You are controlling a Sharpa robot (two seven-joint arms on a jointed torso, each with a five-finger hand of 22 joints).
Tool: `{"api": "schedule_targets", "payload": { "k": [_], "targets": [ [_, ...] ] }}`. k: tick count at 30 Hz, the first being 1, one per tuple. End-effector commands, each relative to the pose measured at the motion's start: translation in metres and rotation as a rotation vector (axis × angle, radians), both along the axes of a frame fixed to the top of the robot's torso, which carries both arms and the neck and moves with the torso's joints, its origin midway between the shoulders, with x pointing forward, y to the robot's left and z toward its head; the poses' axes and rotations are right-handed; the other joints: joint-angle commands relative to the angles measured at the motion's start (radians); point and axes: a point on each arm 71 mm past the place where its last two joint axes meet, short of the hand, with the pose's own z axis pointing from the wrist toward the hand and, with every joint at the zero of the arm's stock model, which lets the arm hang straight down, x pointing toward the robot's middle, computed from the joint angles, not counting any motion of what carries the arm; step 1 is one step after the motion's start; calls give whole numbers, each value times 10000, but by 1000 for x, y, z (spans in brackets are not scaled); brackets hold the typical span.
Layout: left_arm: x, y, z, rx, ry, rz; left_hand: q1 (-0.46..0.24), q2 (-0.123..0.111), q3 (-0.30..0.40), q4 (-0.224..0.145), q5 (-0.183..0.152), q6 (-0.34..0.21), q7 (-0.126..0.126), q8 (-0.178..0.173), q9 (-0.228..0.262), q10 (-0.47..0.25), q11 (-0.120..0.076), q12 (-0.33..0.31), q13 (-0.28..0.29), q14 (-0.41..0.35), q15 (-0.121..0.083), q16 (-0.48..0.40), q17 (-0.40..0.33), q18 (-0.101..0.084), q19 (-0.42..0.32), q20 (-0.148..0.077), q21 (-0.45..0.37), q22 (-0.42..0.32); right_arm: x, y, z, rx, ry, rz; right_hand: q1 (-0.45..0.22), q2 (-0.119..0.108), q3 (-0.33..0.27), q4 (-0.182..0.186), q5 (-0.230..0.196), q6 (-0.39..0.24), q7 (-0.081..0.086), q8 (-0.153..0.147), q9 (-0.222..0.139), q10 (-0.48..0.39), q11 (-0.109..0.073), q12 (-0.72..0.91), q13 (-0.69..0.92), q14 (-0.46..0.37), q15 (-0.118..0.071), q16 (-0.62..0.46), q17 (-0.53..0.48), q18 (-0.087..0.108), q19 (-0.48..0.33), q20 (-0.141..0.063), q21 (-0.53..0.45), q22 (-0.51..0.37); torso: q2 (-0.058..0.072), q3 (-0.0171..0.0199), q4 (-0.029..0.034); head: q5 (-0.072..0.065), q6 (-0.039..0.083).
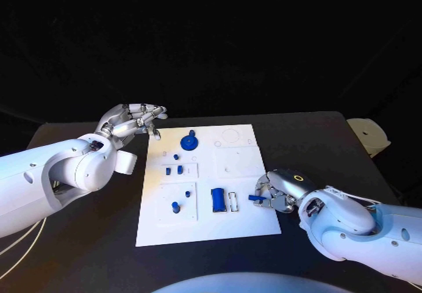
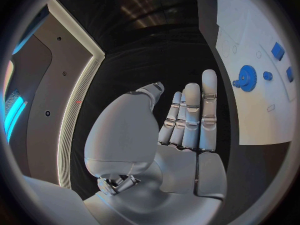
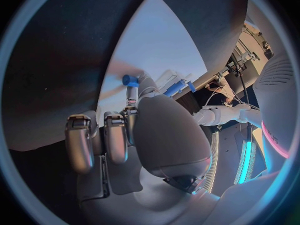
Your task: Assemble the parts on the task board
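Board (image 1: 237, 213): white plate laid mid-counter (image 1: 334, 140). Gear (image 1: 189, 143) is seated near its far end; a block (image 1: 217, 199) and smaller pieces lie nearer the body.

Right hand (image 1: 274, 194): held at the board's right edge, a small blue peg (image 1: 256, 198) pinched in its fingers, the peg's long axis pointed inward across the board. Open slots are judged to lie just left of it.

Left hand (image 1: 133, 122): held off the far left corner, fingers extended, nothing grasped.

The left hand (image 1: 133, 120) is hovering with its fingers (image 2: 199, 116) stretched out and holding nothing. The right hand (image 1: 280, 190) is curling its fingers (image 3: 106, 140) inward, pinching a small blue part (image 1: 256, 198).
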Motion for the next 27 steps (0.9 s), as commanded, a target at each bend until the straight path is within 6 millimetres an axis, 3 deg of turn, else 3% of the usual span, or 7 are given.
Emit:
{"api": "schedule_targets", "payload": {
  "k": [1, 3, 4, 5, 6, 8, 27],
  "targets": [
    [-1, -3, 1, -93, -33, -180, 40, 60, -27, 54, 47, -83, 53, 24, -9, -70, 2, 59, -9, -59, 17, 56, -8, 149, 49, 35, -34, -9, -3, 0, -1, 215, 235, -334, 1104, 1117, 447, 148, 169, -92, 27, 79, 99, 236, -189, -62, -377, 1012, -39, 55, 2417, -67, 1045, -94, 46, 2628, -4, -16, 5, 7, -2],
    [-1, -3, 1, -94, -33, -180, 40, 60, -27, 54, 47, -83, 53, 24, -9, -70, 2, 59, -9, -59, 17, 56, -8, 149, 49, 35, -34, -9, -3, 0, 0, 390, 284, -407, 813, 866, 1224, 218, 256, -124, 18, 143, 189, 250, -155, -69, -373, 1013, -35, 57, 2422, -67, 1045, -79, 46, 2628, -2, -16, 6, 10, 0],
    [0, -3, 1, -94, -34, -181, 40, 60, -27, 54, 47, -83, 53, 24, -9, -70, 2, 59, -9, -59, 17, 56, -8, 149, 49, 35, -34, -9, -3, 1, 2, 547, 341, -472, 421, 563, 2113, 195, 309, -117, 16, 218, 280, 259, -164, -76, -368, 1015, -26, 60, 2429, -67, 1045, -74, 46, 2628, -4, -15, 5, 15, 4],
    [0, -3, 1, -96, -35, -186, 40, 60, -27, 54, 47, -83, 53, 24, -9, -70, 2, 59, -9, -59, 17, 56, -8, 149, 49, 35, -34, -9, -4, 3, 4, 789, 458, -572, -394, -47, 3071, 214, 770, -112, 2, 299, 382, 275, -167, -65, -348, 1017, -33, 64, 2436, -67, 1045, -60, 46, 2628, -6, -16, 5, 11, 10],
    [0, -3, 1, -98, -36, -189, 40, 60, -27, 54, 47, -83, 53, 24, -9, -70, 2, 59, -9, -59, 17, 56, -8, 149, 49, 35, -34, -9, -4, 4, 5, 968, 564, -648, -845, -393, 3476, 157, 1016, -124, -16, 328, 428, 291, -165, -46, -330, 1020, -48, 70, 2448, -67, 1045, -63, 46, 2628, -8, -13, 3, 5, 8],
    [0, -4, 1, -100, -37, -196, 40, 60, -27, 54, 47, -83, 53, 24, -9, -70, 2, 59, -9, -59, 17, 56, -8, 149, 49, 35, -34, -9, -4, 6, 6, 1233, 745, -748, -1225, -574, 3878, 144, 1247, -107, -19, 377, 484, 307, -155, -28, -315, 1021, -61, 74, 2456, -67, 1045, -78, 46, 2628, -8, -13, 6, 10, 8],
    [-1, -5, 1, -117, -40, -238, 59, 67, -26, 55, 49, -87, 53, 31, -13, -78, 2, 74, -12, -62, 17, 60, -16, 149, 51, 35, -37, -11, -3, 32, 1, 2457, 1791, -1026, -2372, -923, 4609, 184, 738, -84, -8, 477, 625, 319, -150, -55, -309, 1021, -39, 72, 2454, -67, 1045, -73, 46, 2628, 15, -5, 4, 40, -20]
  ]
}}
